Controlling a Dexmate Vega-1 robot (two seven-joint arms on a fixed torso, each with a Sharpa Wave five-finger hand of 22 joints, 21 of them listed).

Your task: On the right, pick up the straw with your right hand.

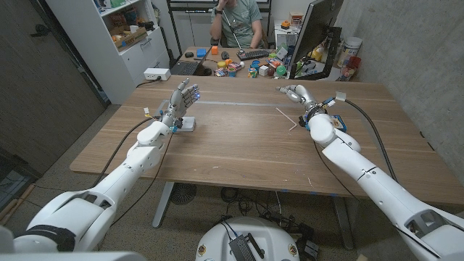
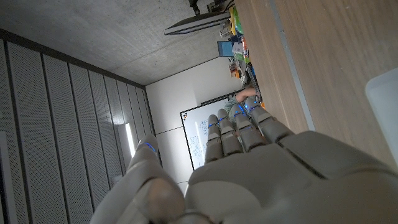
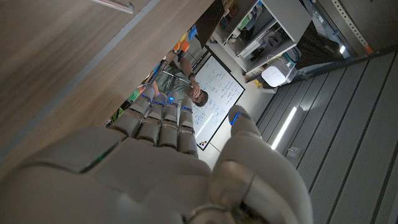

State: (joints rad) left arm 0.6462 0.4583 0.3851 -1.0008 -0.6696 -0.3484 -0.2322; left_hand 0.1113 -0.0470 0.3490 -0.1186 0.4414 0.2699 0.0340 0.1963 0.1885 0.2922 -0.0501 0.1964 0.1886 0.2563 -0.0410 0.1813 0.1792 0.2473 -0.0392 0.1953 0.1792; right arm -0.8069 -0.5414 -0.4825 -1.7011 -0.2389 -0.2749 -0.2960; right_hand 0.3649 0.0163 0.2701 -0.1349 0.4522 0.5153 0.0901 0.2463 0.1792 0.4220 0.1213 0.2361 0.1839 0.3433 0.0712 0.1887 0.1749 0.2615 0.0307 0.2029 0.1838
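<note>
Straw (image 1: 286, 117) lies loose on the counter (image 1: 239, 148), right side: thin, pale, long axis slanting away from me toward the middle. It sits just inboard of my right hand (image 1: 296, 93), slightly nearer me than the fingers (image 1: 284, 90); that hand holds nothing, fingers loosely curled forward. Left hand (image 1: 181, 98) is well apart, raised, spread, holding nothing. I judge the reach has started.

Wooden table (image 1: 239, 148): straw (image 1: 286, 117), perhaps white box (image 1: 188, 124).
</note>
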